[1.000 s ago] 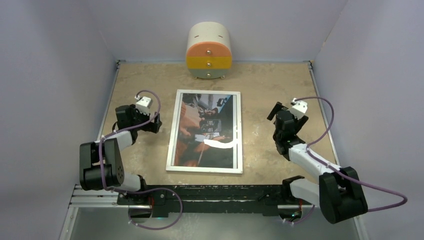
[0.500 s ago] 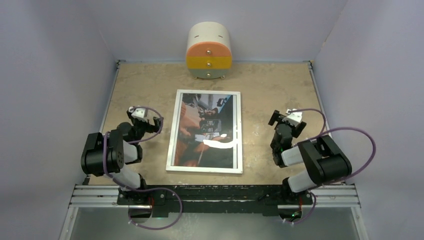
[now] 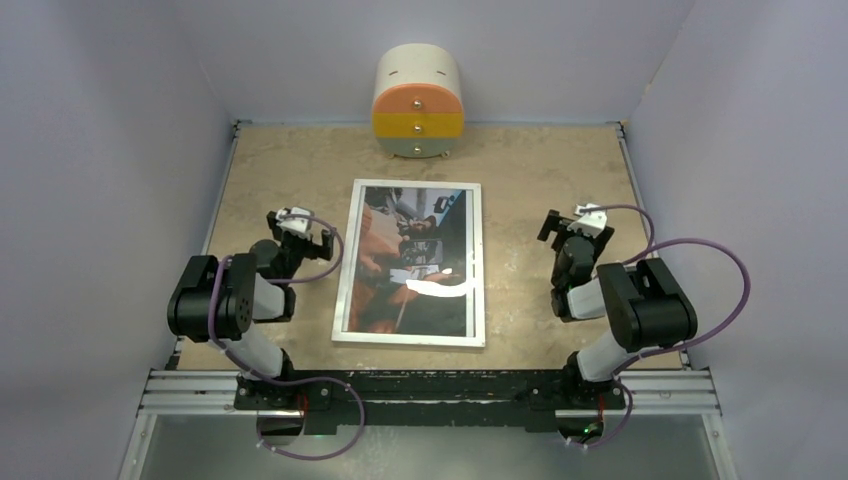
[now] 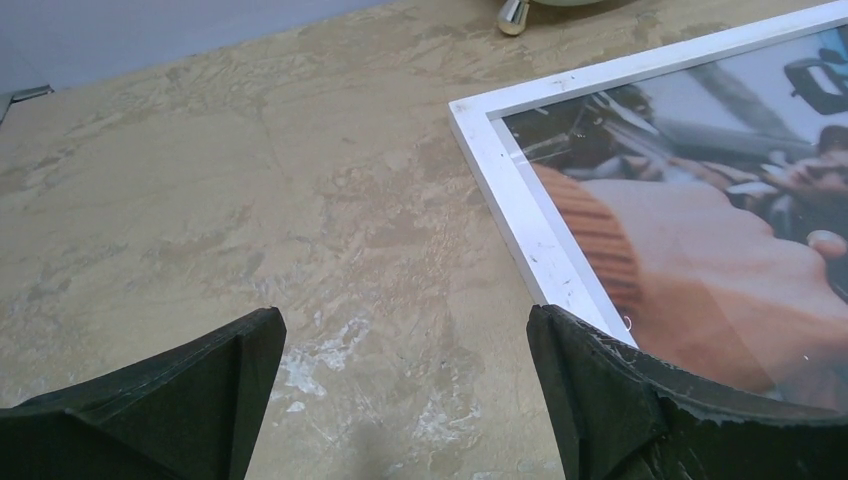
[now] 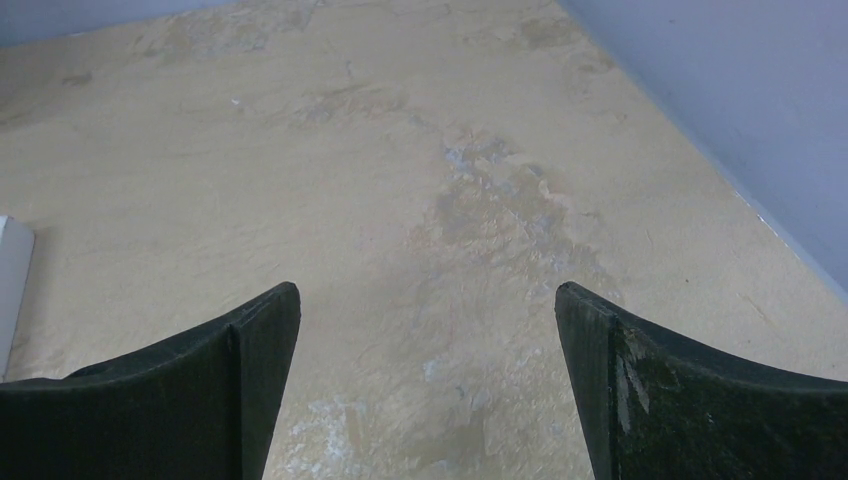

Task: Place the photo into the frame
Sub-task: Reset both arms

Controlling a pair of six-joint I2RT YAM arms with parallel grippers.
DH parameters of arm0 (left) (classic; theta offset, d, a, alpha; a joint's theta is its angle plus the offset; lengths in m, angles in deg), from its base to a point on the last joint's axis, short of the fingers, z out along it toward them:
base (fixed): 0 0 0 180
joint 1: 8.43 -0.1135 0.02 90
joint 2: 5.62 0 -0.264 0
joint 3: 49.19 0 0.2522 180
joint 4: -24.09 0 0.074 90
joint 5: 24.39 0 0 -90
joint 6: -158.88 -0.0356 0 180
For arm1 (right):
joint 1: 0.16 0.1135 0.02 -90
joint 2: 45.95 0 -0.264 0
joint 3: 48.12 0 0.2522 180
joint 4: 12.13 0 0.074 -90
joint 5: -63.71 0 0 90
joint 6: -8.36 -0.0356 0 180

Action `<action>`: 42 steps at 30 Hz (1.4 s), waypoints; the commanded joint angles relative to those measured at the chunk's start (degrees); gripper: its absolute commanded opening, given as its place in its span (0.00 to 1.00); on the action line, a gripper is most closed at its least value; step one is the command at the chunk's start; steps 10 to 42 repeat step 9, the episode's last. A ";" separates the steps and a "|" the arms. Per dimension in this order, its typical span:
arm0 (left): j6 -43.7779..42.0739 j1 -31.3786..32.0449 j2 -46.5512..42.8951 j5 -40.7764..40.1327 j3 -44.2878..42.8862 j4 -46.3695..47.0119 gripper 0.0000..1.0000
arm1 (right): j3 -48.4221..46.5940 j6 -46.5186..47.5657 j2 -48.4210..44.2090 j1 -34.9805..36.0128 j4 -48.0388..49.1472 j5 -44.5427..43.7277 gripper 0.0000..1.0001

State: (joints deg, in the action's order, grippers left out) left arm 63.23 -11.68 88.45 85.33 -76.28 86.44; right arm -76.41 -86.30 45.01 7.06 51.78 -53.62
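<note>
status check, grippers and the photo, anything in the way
Both open, empty: left gripper beside frame, right gripper off its other side. Photo in frame, lying flat. Nothing blocking; mini drawer cabinet at far edge.
</note>
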 commanded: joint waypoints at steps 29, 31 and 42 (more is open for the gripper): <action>-2.03 1.64 -0.47 -3.16 -1.31 -2.08 1.00 | 0.11 -0.25 -0.44 -0.19 2.48 1.87 0.99; -2.03 1.64 -0.47 -3.16 -1.31 -2.08 1.00 | 0.11 -0.25 -0.44 -0.19 2.48 1.87 0.99; -2.03 1.64 -0.47 -3.16 -1.31 -2.08 1.00 | 0.11 -0.25 -0.44 -0.19 2.48 1.87 0.99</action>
